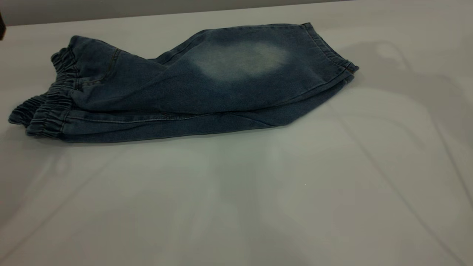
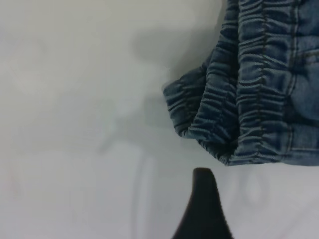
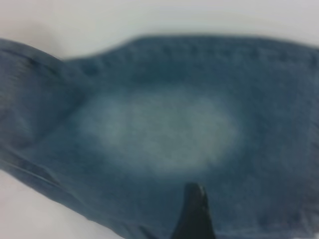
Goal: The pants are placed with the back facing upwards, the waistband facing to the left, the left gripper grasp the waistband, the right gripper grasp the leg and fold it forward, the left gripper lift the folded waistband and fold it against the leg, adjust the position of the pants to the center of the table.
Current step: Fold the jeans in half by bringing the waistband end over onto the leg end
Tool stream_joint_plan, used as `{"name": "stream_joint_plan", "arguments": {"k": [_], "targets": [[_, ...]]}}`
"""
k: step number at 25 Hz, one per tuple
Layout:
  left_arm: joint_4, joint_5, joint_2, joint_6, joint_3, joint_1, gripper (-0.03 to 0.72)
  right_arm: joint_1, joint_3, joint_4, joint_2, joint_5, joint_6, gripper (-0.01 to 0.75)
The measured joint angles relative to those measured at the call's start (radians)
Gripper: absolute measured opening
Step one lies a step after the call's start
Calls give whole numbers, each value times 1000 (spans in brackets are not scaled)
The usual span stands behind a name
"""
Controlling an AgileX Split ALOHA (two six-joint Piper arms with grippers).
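While only a dark sliver of the left gripper shows at the left edge of the exterior view, the table (image 1: 258,207) carries the pants (image 1: 177,96) in its far half, left of centre. They lie folded lengthwise, 1 leg on the other, with the gathered waistband (image 1: 48,107) at the left. The leg (image 1: 240,70) with the pale faded oval lies on top, its hem (image 1: 332,51) at the right. Only 1 dark fingertip of the left gripper (image 2: 203,209) shows in its wrist view, just beside the waistband and apart from it. Likewise 1 fingertip of the right gripper (image 3: 194,211) shows over the leg beside the oval; contact is unclear. How far either opens cannot be told.
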Motion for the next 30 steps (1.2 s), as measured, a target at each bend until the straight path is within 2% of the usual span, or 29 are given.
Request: {"name": "stream_joint_plan", "arguments": {"k": [6, 10, 17, 25, 30], "targets": [[19, -91, 26, -14, 44, 60, 507, 80, -44, -106, 1, -9, 97, 485], [-10, -127, 67, -11, 44, 120, 507, 99, -44, -111, 1, -15, 103, 484], [-157, -201, 180, 127, 44, 122, 509, 99, -44, -114, 1, 0, 103, 484], [-399, -275, 261, 335, 43, 121, 509, 99, -44, -114, 1, 16, 103, 484], [-426, -295, 261, 356, 43, 121, 509, 99, -43, -123, 1, 16, 103, 484]]}}
